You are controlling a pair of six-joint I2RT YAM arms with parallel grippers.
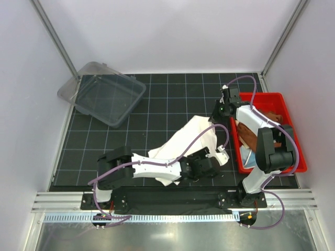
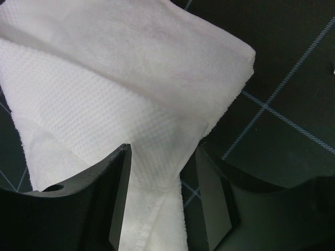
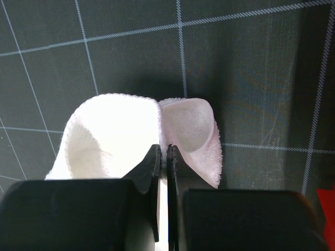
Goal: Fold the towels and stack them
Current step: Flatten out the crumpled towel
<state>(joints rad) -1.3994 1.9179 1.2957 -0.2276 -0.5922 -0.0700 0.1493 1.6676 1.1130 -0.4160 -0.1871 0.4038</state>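
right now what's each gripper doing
left gripper: open, jaws either side of the white towel edge
right gripper: shut on the white towel

The top camera sits above and behind my bases, facing down and forward over the whole tabletop (image 1: 157, 99), far enough back to take in both arms. My left wrist camera looks out along my left claw (image 2: 162, 172), very near the towel (image 2: 131, 78). My right wrist camera faces down past my right claw (image 3: 163, 157), close to the grid. All three views share that towel and the tabletop around it.
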